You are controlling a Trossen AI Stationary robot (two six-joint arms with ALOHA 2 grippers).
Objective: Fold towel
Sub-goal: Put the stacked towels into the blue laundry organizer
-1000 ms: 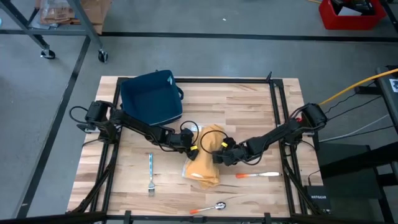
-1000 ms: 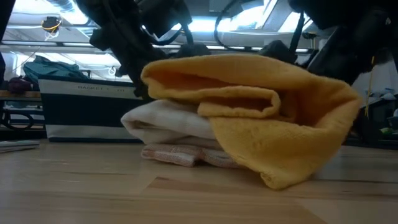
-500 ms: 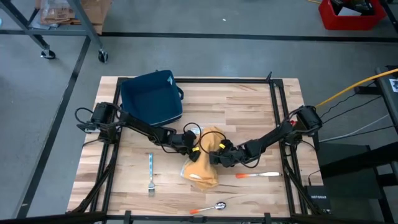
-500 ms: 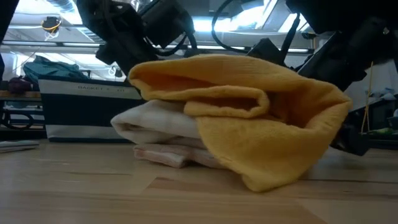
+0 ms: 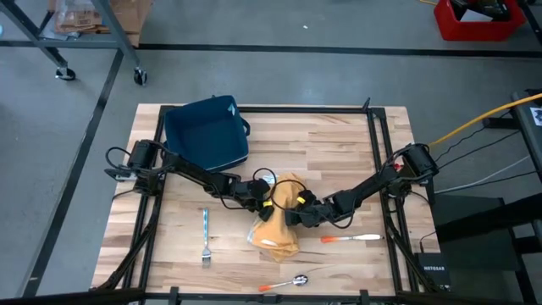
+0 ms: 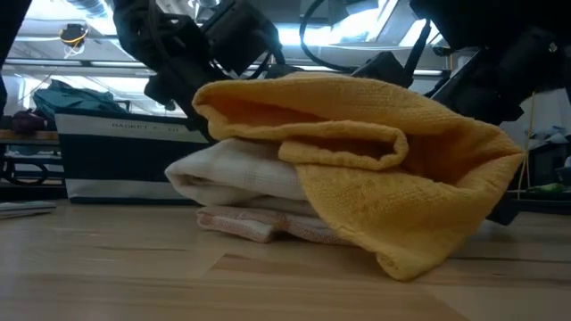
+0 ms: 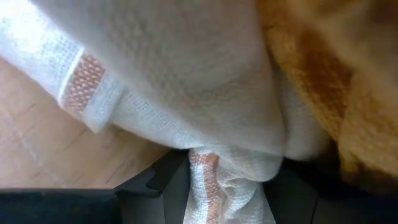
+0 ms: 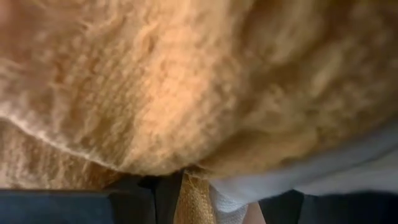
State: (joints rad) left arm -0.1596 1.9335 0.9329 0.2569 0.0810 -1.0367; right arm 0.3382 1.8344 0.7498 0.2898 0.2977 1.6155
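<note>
Inward — both grippers (left gripper [image 5: 259, 194], right gripper [image 5: 294, 208]) gripping towel [image 5: 278, 227]

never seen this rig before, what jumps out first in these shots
The yellow towel, bunched mid-table over a white striped cloth, fills the low view. Both grippers pinch the pile: the left gripper from the left edge, cloth between its fingers in the left wrist view, the right gripper from the right. A blue bin sits behind, with a fork in front-left.
</note>
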